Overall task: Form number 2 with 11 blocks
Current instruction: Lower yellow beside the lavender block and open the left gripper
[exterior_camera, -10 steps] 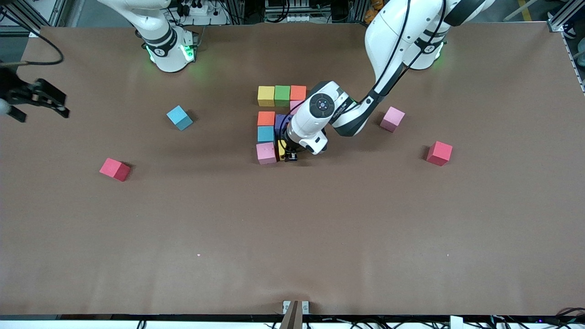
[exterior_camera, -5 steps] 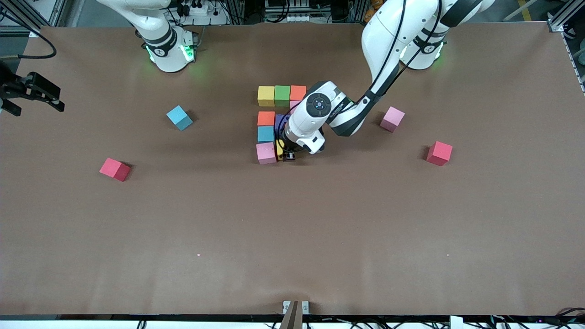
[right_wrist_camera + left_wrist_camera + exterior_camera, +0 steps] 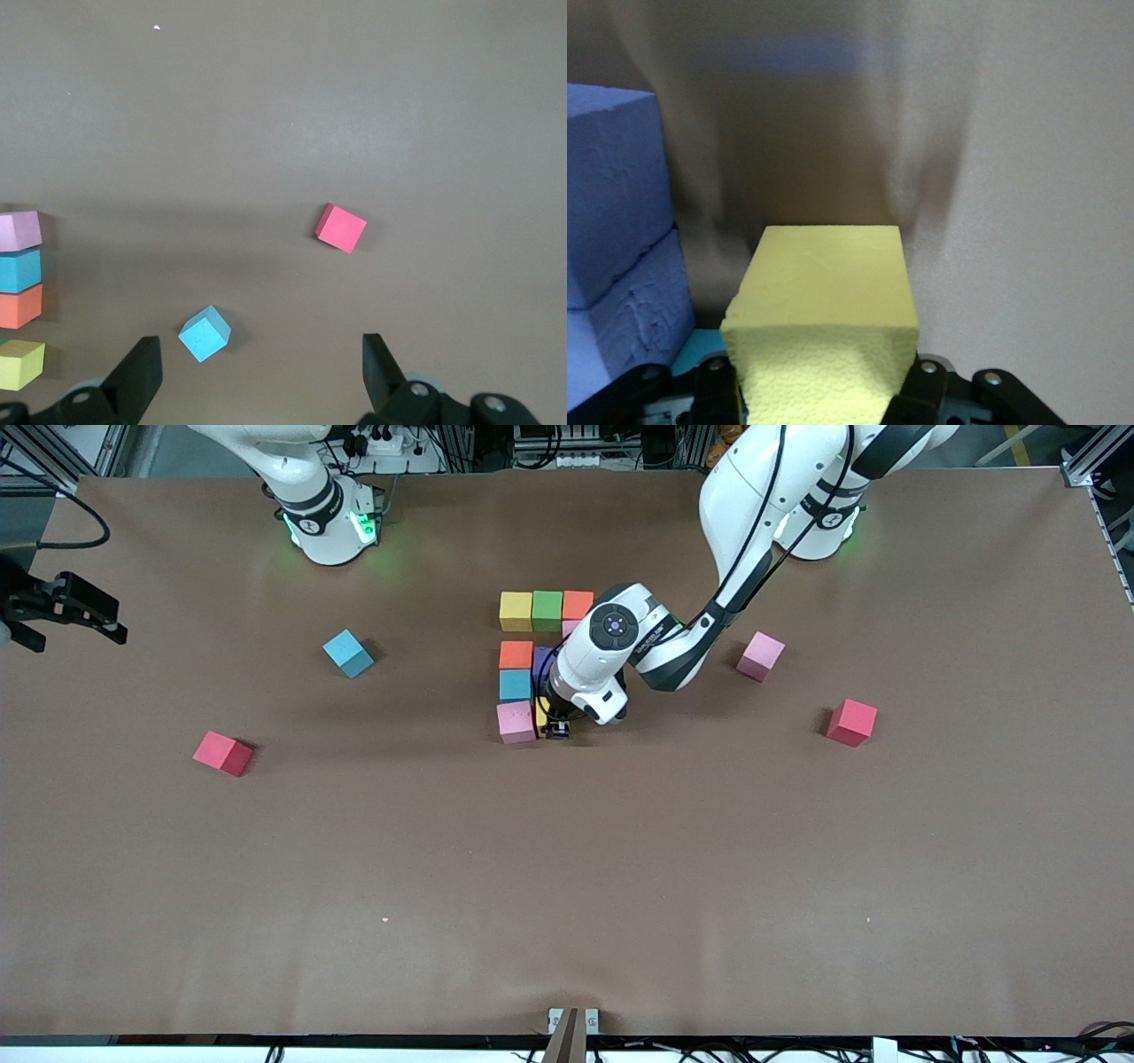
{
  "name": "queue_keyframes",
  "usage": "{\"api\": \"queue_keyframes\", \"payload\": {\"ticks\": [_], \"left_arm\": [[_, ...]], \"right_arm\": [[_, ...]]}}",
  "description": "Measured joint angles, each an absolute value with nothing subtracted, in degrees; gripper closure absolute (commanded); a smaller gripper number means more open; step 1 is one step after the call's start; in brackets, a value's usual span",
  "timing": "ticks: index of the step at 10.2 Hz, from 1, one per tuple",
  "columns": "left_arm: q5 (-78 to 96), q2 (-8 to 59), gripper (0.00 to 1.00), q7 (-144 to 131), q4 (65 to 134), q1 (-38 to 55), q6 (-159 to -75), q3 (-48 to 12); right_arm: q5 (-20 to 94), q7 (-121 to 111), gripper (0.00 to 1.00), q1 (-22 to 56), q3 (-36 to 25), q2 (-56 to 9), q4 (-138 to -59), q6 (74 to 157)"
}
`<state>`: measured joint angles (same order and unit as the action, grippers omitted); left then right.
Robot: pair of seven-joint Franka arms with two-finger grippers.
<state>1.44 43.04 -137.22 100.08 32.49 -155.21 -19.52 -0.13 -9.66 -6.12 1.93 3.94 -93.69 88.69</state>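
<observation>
A: Evidently left gripper (image 3: 559, 730) fingers clamped the yellow block (image 3: 826, 305), low beside the pink block (image 3: 516, 721) in the number 2 (image 3: 537, 664).

B: Seat flush before releasing. Right gripper (image 3: 261, 372) waited splayed, off toward the tabletop (image 3: 567, 868) edge.

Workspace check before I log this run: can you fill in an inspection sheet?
Surface: brown table, bare.
Job's things: part-built number 2; yellow block at its bottom row beside the pink block.
Clutter: loose cyan block, two red blocks, pink one.
Grippers: left gripper shut on yellow block; right gripper open, waiting at the table's edge.
Cables: on both arms.
Surroundings: frames, cabling along the robots' edge.
</observation>
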Motion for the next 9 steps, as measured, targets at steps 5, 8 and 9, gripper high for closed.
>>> {"api": "queue_keyframes", "payload": {"ticks": [5,8,9], "left_arm": [[1.14,43.50,0.60,-137.18,99.30,32.55,-155.21,-19.48],[1.10,43.66,0.58,-137.16,99.04,32.62,-155.21,-19.43],[1.09,43.66,0.31,-137.16,99.03,32.63,-155.21,-19.42]], "right_arm": [[-0.07,-10.10,0.00,-6.76,2.03,3.23,-91.53,88.82],[0.01,-10.38,0.00,-6.54,2.12,2.67,-88.79,90.79],[0.01,-10.38,0.00,-6.70,1.97,2.41,-88.61,90.92]]}}
